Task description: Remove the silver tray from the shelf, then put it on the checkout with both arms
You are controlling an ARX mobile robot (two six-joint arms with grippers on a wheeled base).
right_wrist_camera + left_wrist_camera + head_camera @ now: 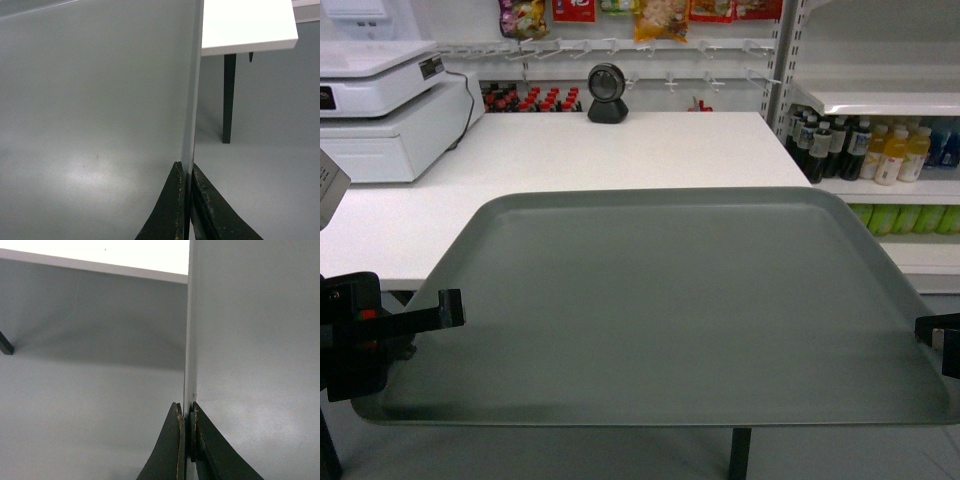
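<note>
silver tray [670, 300] is held in the air, roughly level, between both arms, in front of the checkout [580, 160]; its far edge overlaps the counter's near edge in the head view. left rim is pinched by the left gripper [448, 308], jaws pressed onto the tray edge, confirmed in the left wrist view [189, 432]. right rim is pinched by the right gripper [932, 332], jaws likewise clamped on the edge [189, 192]. a scanner [608, 94] and a register [390, 110] are seen on the checkout. bottles [865, 150] are seen on the shelf [880, 98] at right.
</note>
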